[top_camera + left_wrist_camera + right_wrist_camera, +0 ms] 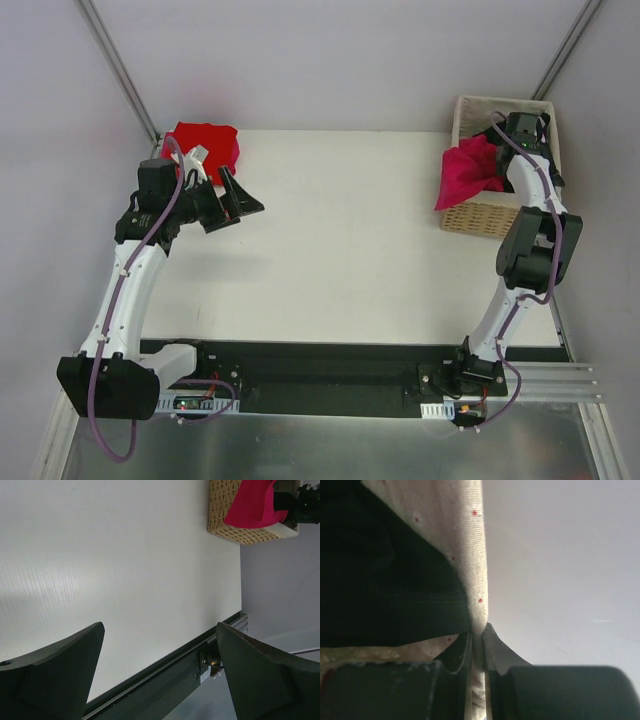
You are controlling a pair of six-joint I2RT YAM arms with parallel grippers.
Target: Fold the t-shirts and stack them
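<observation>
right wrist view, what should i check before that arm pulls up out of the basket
right pincer closed on cloth: ok, shut on the cream dotted cloth
gripped cloth is a t-shirt: not ok, looks like basket lining; the black cloth beside it is unpinched
magenta t-shirt out of the arm's way: cannot tell, it drapes over the wicker basket rim
left pincer free: ok, open and empty
table middle bare for folding: ok

The left arm (130, 285) leans up the left side, wrist bent inward. Its pincer (160, 627) points right, jaws spread wide with nothing between them. The right arm (510, 300) bends at the elbow and reaches far back, its pincer (477, 635) pinching a thin cloth (470, 555) edge.
</observation>
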